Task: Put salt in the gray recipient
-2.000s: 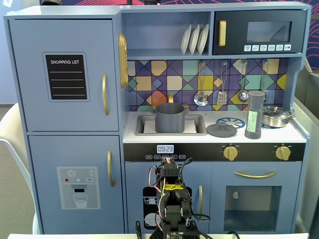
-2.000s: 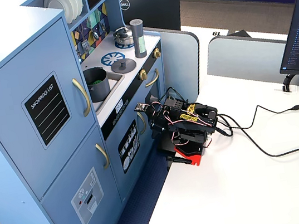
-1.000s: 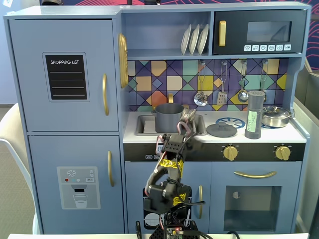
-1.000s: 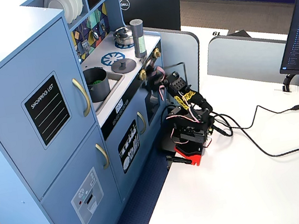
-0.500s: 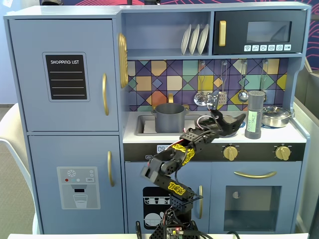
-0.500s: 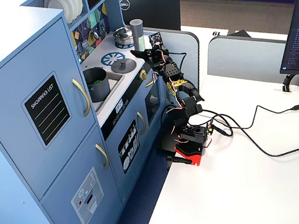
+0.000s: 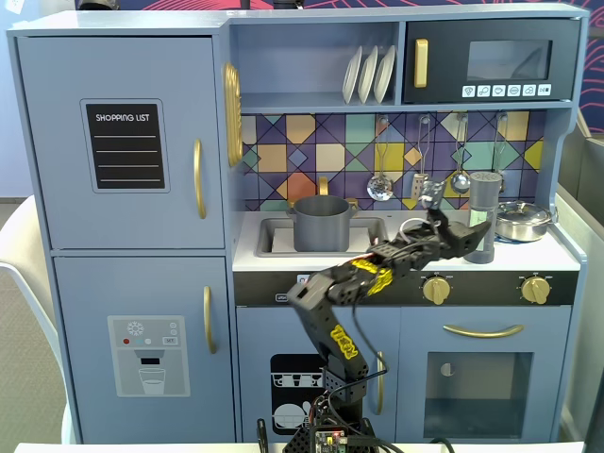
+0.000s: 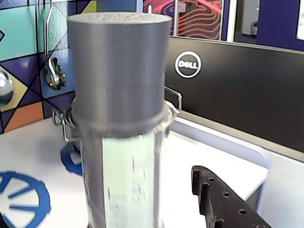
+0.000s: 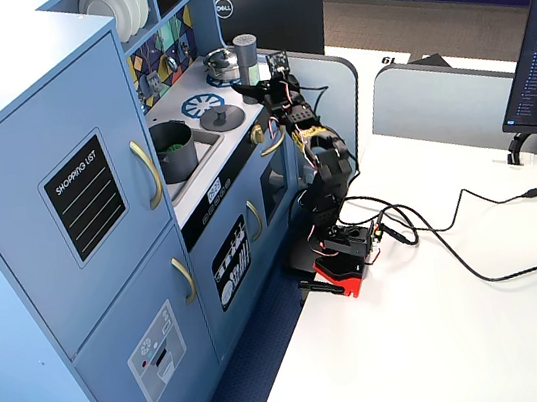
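The salt (image 7: pixel 485 193), a tall dark-gray shaker with a pale green label, stands on the counter at the right, beside the steel pan. It fills the middle of the wrist view (image 8: pixel 118 85) and shows in the other fixed view (image 9: pixel 246 51). My gripper (image 7: pixel 475 234) reaches around its lower part, jaws open. One dark finger (image 8: pixel 221 202) shows to the right of the shaker with a gap between them; the other finger is out of view. The gray recipient (image 7: pixel 323 224), a matte dark-gray pot, sits in the sink to the left (image 9: pixel 173 144).
A shiny steel pan (image 7: pixel 524 221) sits right behind the shaker (image 9: pixel 222 63). A flat gray lid with a knob (image 9: pixel 221 117) lies on the blue-ringed hob. Ladles (image 7: pixel 380 184) hang on the tiled back wall. A Dell monitor (image 8: pixel 228 95) stands beyond the counter.
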